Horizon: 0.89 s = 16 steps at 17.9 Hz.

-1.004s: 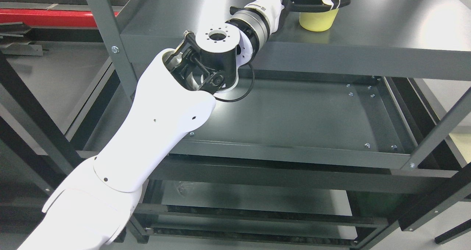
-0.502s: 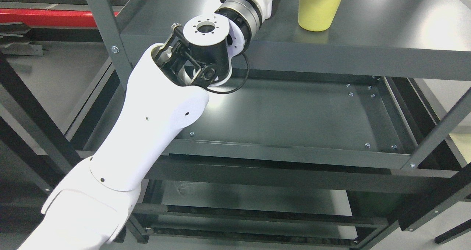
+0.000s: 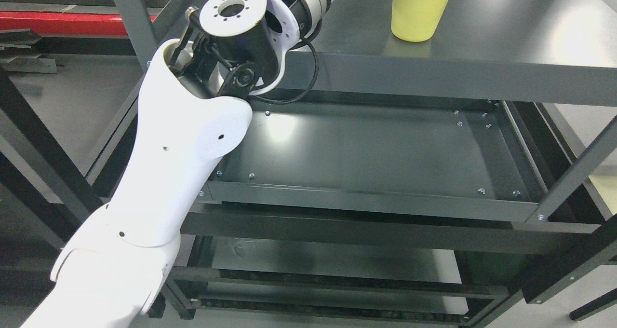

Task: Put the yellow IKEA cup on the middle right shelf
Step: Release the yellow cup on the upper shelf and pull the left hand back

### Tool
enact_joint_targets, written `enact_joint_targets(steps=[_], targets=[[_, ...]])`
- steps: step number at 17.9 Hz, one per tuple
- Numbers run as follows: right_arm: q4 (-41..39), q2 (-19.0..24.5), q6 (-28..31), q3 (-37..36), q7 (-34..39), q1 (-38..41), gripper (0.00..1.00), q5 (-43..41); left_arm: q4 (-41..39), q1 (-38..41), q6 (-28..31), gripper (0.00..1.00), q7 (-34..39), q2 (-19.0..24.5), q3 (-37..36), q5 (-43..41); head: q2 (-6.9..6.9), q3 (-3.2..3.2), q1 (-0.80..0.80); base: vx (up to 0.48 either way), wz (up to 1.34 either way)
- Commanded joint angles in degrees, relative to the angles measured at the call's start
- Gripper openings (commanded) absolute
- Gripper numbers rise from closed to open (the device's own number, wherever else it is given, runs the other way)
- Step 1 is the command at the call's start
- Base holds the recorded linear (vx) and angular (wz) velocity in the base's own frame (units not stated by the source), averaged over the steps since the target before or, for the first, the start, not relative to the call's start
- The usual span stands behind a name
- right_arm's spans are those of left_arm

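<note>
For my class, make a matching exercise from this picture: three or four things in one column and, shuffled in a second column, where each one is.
Things:
1. yellow cup
2. left arm
3. red bar
4. tray shelf

Places:
A. upper left, behind the rack
B. below the shelf that bears the cup
C. standing on the upper dark shelf
D. reaching up from the lower left

Pairs: 1-C, 2-D, 3-A, 4-B

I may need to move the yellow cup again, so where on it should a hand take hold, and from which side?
Grip the yellow cup around its side wall, above the narrower base, coming from the left, where the left arm already reaches in. It stands upright on the shelf and tapers downward, so a wrap around the wider upper part should resist slipping. Its rim is out of view.
</note>
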Motion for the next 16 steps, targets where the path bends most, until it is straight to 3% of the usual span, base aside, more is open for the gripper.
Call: enact_joint_targets(steps=[1,7,10,16], targets=[[0.0,-1.0,-0.04,0.97,0.03,0.79,0.99,-1.41,-3.58,-0.09,0.14,0.96,-5.53,1.0,6.25,6.93,0.0,0.0,0.0,0.0,0.0],[0.0,-1.0,-0.04,0.97,0.03,0.79,0.99,-1.41,-5.5,0.44,2.85,0.96,-8.89,1.0,6.7,10.63,0.0,0.0,0.0,0.0,0.0],[0.0,-1.0,-0.04,0.97,0.03,0.79,0.99,-1.41,-6.39,1.4,5.85,0.91,-9.24,1.0,6.78,20.37,0.0,0.0,0.0,0.0,0.0],[0.0,-1.0,-0.04,0.97,0.03,0.79,0.99,-1.41,-6.91,4.39,13.57,0.94,-30.92,2.37,7.84,26.19,0.0,0.0,0.0,0.0,0.0]])
